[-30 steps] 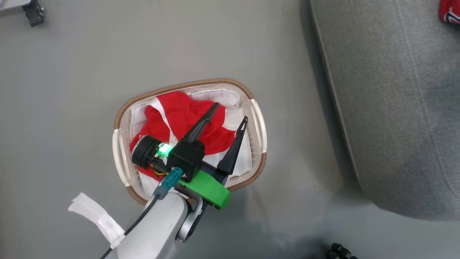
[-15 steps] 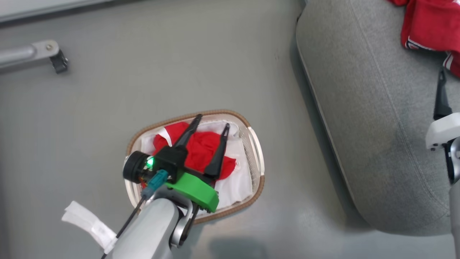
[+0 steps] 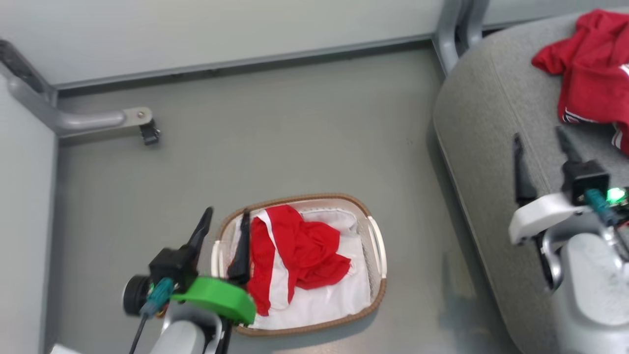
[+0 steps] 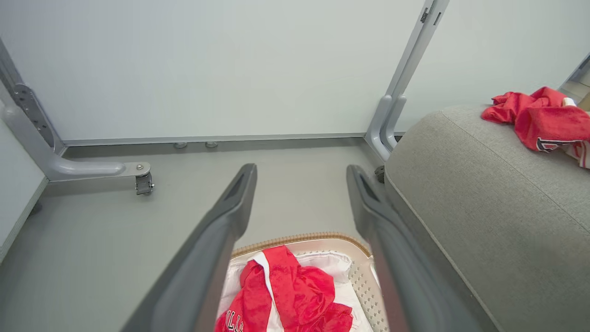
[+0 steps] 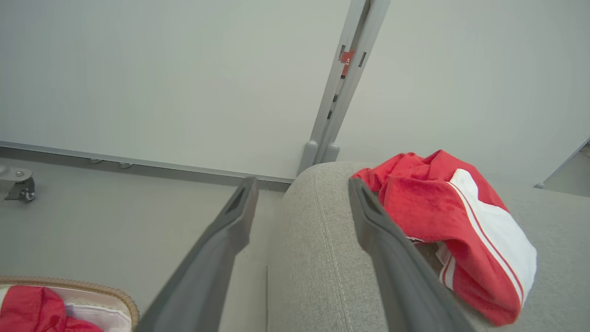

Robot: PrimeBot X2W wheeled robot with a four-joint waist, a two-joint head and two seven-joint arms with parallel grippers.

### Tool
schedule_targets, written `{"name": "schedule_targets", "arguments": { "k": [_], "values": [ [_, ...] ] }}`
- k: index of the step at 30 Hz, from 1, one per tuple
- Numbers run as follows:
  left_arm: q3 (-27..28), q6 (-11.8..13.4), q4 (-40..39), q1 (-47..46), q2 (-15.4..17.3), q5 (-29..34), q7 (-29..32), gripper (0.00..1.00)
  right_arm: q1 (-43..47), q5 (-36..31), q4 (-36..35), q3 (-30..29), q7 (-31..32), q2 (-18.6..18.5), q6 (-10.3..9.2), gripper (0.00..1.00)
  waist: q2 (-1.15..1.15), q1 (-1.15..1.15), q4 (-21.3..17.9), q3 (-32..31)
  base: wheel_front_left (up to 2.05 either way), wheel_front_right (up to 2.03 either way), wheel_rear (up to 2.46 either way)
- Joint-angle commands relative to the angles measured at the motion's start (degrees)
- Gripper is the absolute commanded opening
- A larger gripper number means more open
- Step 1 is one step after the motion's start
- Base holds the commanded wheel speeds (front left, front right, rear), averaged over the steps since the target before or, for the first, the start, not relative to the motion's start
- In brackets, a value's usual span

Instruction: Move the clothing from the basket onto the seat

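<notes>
Left pincer [image 3: 227, 212] has withdrawn from over the basket's [image 3: 295, 199] middle to its left rim, spread wide and empty. Red jersey [image 3: 300, 250] remains in the basket. Right of the basket, right pincer [image 3: 538, 133] hangs released over the seat [image 3: 491, 147]. Regrasp likely needed.

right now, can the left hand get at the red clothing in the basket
Probably yes. The left hand is open over the basket, at its left edge, and the red clothing lies atop the white cloth with nothing covering it.
</notes>
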Motion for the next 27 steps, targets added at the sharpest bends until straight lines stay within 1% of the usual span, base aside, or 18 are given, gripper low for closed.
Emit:
{"name": "schedule_targets", "arguments": {
  "k": [1, 7, 11, 13, 18, 27],
  "values": [
    [1.41, 0.11, -0.41, 2.40, -0.25, 0.75, -0.16, 1.00, 2.09, 0.33, -0.62, 0.81, -0.27, 0.65, -0.08, 1.00, 0.00, 0.00, 3.11, -3.40, 0.00, 0.00, 0.00],
    [7.02, -0.59, -1.98, 8.47, -1.32, 2.05, -0.12, 1.00, 8.28, 1.48, -4.27, 4.22, -0.27, 3.25, -0.08, 1.00, 0.00, 0.00, 4.60, -5.36, 0.00, 0.00, 0.00],
    [10.35, -0.75, -3.88, 12.14, -2.26, 3.17, -0.12, 1.00, 13.41, 2.54, -6.78, 5.71, -0.27, 3.83, -0.08, 1.00, 0.00, 0.00, 5.23, -6.67, 0.00, 0.00, 0.00],
    [11.41, -1.08, -4.62, 13.59, -2.70, 3.64, -0.12, 1.00, 15.31, 5.08, -7.56, 6.96, -0.27, 3.92, -0.08, 1.00, 0.00, 0.00, 5.43, -7.03, 0.00, 0.00, 0.00],
    [13.08, -1.65, -5.75, 15.59, -3.11, 4.72, -0.12, 1.00, 18.35, 8.69, -8.45, 8.21, -0.28, 3.91, -0.08, 1.00, 0.00, 0.00, 5.65, -8.07, 0.00, 0.00, 0.00],
    [13.72, -2.67, -6.23, 16.09, -3.39, 5.24, -0.12, 1.00, 19.88, 10.07, -8.81, 8.16, -0.28, 3.93, -0.08, 1.00, 0.00, 0.00, 5.33, -9.49, 0.00, 0.00, 0.00]
  ]
}}
